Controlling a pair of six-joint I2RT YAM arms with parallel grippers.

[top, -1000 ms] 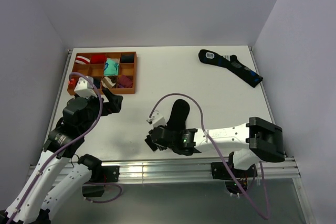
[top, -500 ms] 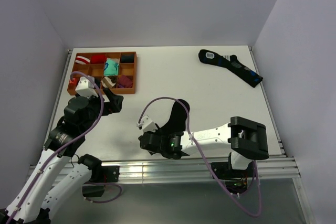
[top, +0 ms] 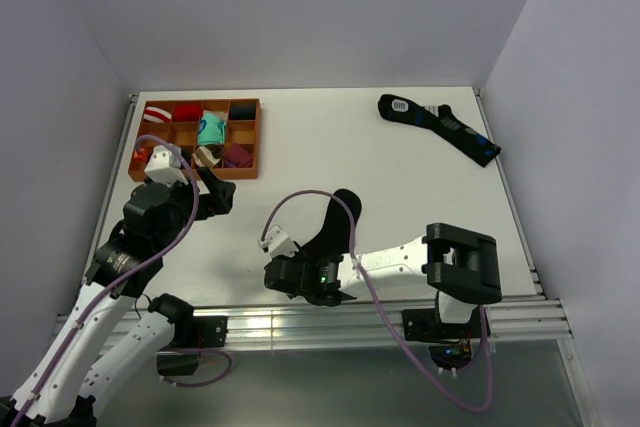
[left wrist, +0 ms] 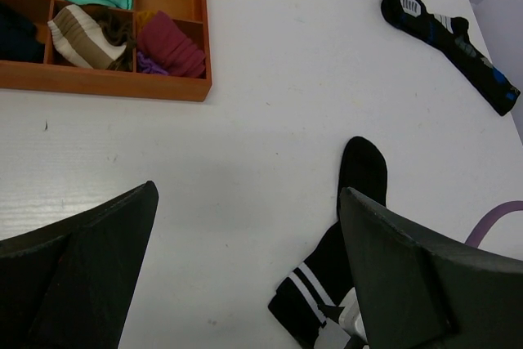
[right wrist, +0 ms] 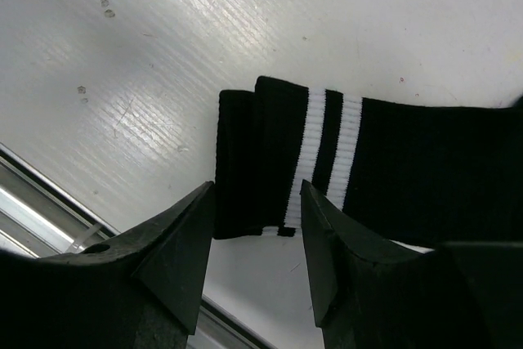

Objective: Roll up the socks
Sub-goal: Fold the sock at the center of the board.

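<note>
**A:** From above, where is the sock?

**B:** The black sock (top: 338,215) lies flat on the white table (top: 400,197), near the front edge and about midway across, with its toe pointing away from the arms. Its cuff end is hidden under the right gripper (top: 280,279), which sits low over it. From this view I cannot tell how that gripper's jaws stand.

**A:** And the other arm?

**B:** The left gripper (top: 218,190) hovers just in front of the orange tray (top: 258,137), jaws wide apart and holding nothing. The tray holds rolled sock bundles (top: 210,129). A long dark sock (top: 440,127) with blue marks lies near the far right corner, well apart from the rest.

**A:** The left wrist view?

**B:** Both fingers (left wrist: 90,267) are splayed wide, with bare table between them. The black sock shows to the right, two white stripes around its cuff. The tray's corner is at upper left.

**A:** Right wrist?

**B:** Its fingers (right wrist: 176,259) stand apart, one to each side of the cuff's near edge, not pinching it. The striped cuff lies flat between and beyond them. A second black layer juts out just past the cuff's end.
</note>
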